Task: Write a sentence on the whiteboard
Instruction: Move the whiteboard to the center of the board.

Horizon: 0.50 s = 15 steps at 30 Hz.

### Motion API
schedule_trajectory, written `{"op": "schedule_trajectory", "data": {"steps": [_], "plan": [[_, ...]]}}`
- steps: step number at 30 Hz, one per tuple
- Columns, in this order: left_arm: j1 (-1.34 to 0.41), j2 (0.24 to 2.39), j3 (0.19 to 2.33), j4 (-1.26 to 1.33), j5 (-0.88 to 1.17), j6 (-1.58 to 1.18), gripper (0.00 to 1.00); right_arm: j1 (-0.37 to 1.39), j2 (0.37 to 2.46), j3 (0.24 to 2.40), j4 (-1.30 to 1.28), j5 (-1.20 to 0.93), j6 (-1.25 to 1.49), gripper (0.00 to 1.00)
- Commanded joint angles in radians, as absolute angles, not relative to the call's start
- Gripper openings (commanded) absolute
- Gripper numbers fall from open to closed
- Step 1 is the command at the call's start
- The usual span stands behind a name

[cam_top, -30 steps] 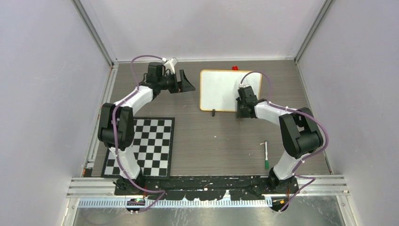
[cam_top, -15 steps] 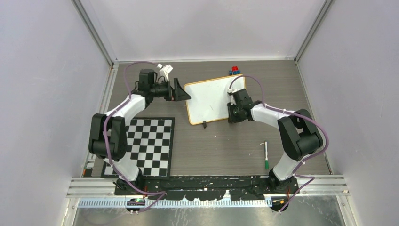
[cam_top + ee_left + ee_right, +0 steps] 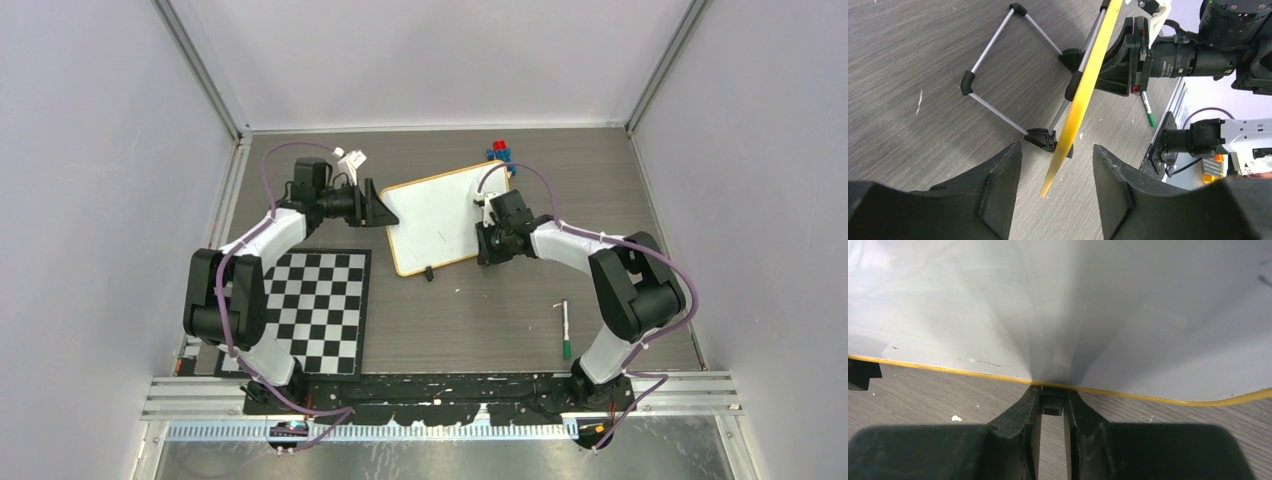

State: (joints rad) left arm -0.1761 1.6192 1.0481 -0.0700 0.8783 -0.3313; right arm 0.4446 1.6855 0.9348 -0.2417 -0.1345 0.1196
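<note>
Whiteboard (image 3: pixel 440 215) stands at the far middle of the table (image 3: pixel 480 310), turned askew so its left end sits nearer the arms than its right end. The left wrist view shows it edge-on, propped on a wire stand (image 3: pixel 998 65) with black feet.

The right gripper (image 3: pixel 487 240) is clamped on a black foot of the stand near the board's right end, both fingers (image 3: pixel 1023 415) pinched just below the yellow rim. The left gripper (image 3: pixel 385 208) is at the board's left end with its jaws apart, the yellow edge between them and touching neither.

Red and blue blocks (image 3: pixel 499 151) lie just behind the board. A marker (image 3: pixel 564 328) lies near the right arm, a checkered mat (image 3: pixel 310 310) by the left
</note>
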Motion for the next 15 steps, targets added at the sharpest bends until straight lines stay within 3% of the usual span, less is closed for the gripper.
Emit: {"op": "schedule_trajectory", "data": {"steps": [1, 15], "plan": [[-0.161, 1.57, 1.045, -0.13, 0.889, -0.279, 0.52, 0.482, 1.66, 0.956, -0.229, -0.205, 0.087, 0.0], [-0.069, 1.532, 1.046, -0.471, 0.904, -0.039, 0.07, 0.518, 1.713, 0.988, -0.214, -0.13, 0.076, 0.0]]}}
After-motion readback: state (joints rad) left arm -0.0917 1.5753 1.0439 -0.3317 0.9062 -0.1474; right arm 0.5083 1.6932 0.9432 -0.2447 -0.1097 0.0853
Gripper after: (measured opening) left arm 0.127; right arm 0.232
